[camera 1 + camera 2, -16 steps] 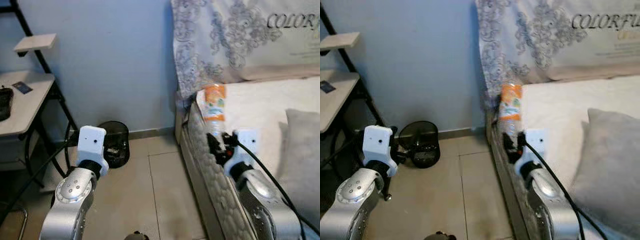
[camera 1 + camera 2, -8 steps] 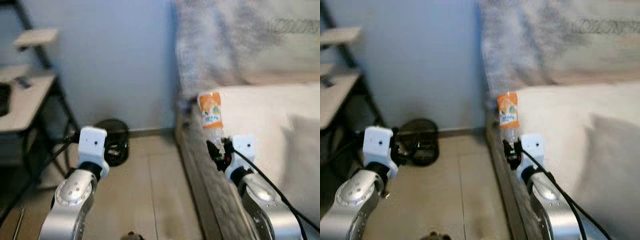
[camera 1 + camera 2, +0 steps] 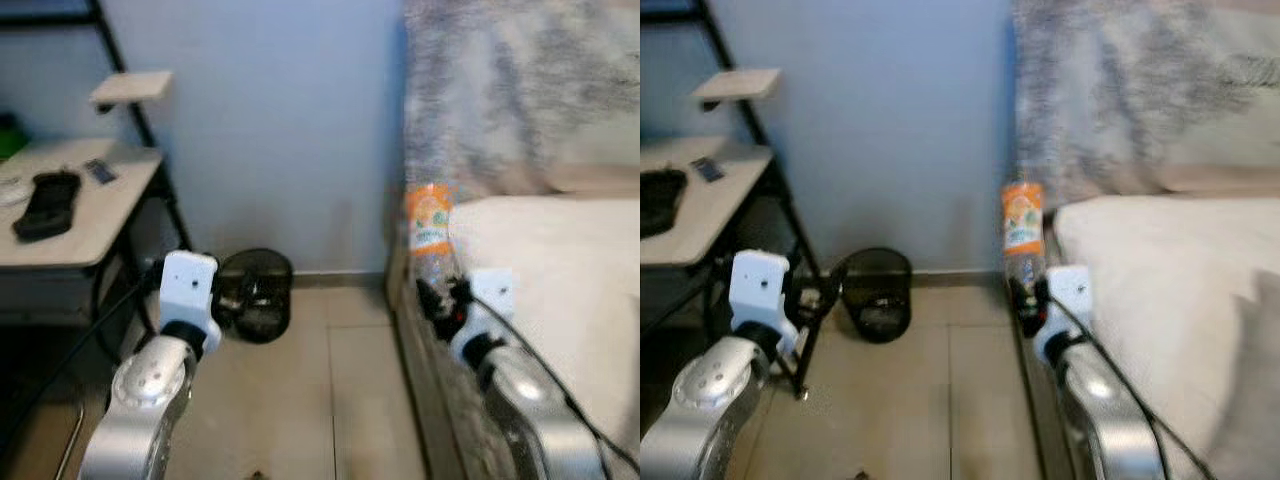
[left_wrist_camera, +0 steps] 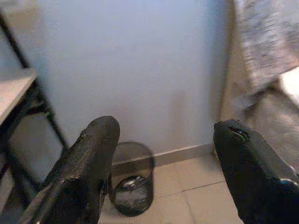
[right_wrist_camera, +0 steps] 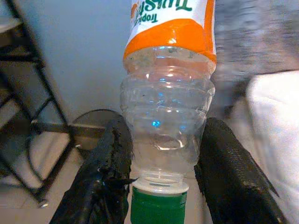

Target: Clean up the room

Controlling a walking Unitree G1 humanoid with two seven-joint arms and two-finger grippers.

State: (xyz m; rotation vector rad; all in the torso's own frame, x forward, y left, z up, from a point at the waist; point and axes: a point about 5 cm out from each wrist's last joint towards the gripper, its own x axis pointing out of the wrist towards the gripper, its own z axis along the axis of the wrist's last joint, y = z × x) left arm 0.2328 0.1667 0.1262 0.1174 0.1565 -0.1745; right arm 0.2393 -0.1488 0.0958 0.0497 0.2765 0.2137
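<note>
Beside the bed (image 3: pixel 560 260), our view has swung left toward the bin (image 3: pixel 256 292), so we (right gripper (image 5: pixel 161 179) clamped on the upturned bottle (image 5: pixel 168 107), left gripper (image 4: pixel 163 158) spread empty) seem headed to bin it.

Head stereo pair looks forward and down over both arms: floor, blue wall, bed edge (slightly blurred). Both eyes share the black bin (image 3: pixel 877 293) by the wall. Left wrist camera faces that same bin from closer up; right wrist camera sits close behind a clear bottle (image 5: pixel 167 107).
</note>
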